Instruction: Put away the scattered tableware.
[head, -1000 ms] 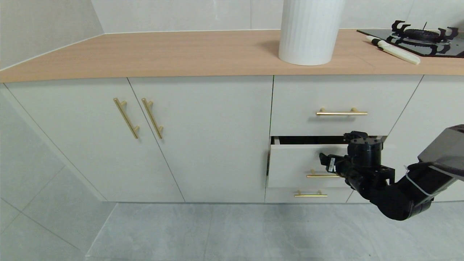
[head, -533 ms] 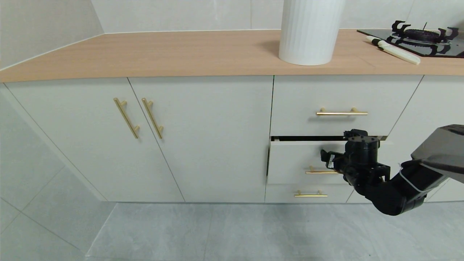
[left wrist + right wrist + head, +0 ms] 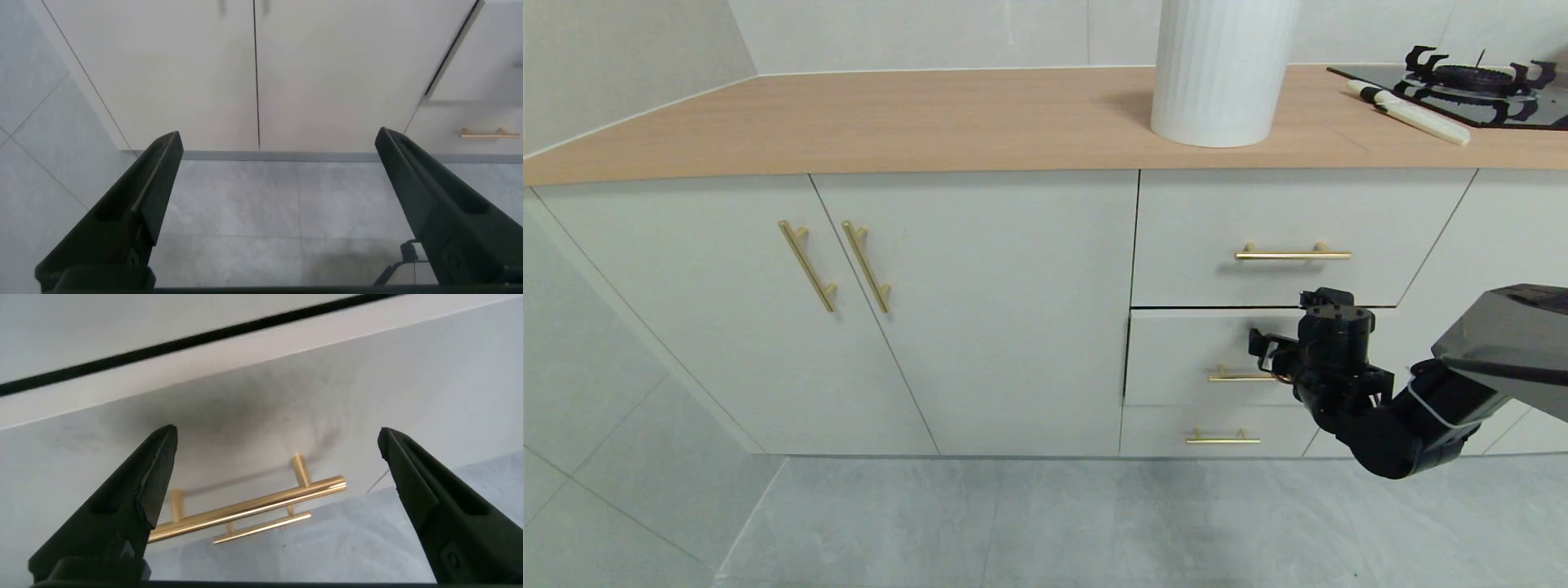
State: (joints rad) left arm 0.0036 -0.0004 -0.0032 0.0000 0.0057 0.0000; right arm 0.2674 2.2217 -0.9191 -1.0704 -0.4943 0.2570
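1. The right gripper (image 3: 275, 449) has its jaws spread wide and holds nothing.
2. The gold handle (image 3: 245, 508) of the middle drawer (image 3: 1184, 359) lies in the gap between the two fingers, just beyond the tips. Whether a finger touches the bar cannot be told.
3. In the head view this gripper sits at the right end of that handle, in front of the drawer's face, with its arm coming in from the right.
4. The middle drawer looks all but shut, with a thin dark line along its top edge.
5. The left gripper (image 3: 278, 139) is also wide open and empty. It hangs over the grey floor (image 3: 270, 212) and points towards the foot of the cabinet doors (image 3: 204, 65).
6. The top drawer (image 3: 1217, 216) above and the low bottom drawer (image 3: 1156, 429) below are both shut, each with a gold handle.
7. The knife (image 3: 1409, 113), white with a dark band, lies flat on the counter (image 3: 890, 122) at the far right. It rests against the front edge of the stove (image 3: 1470, 86), well apart from both grippers.
8. A tall white ribbed pot (image 3: 1223, 69) stands upright on the counter above the drawers, to the left of the knife.
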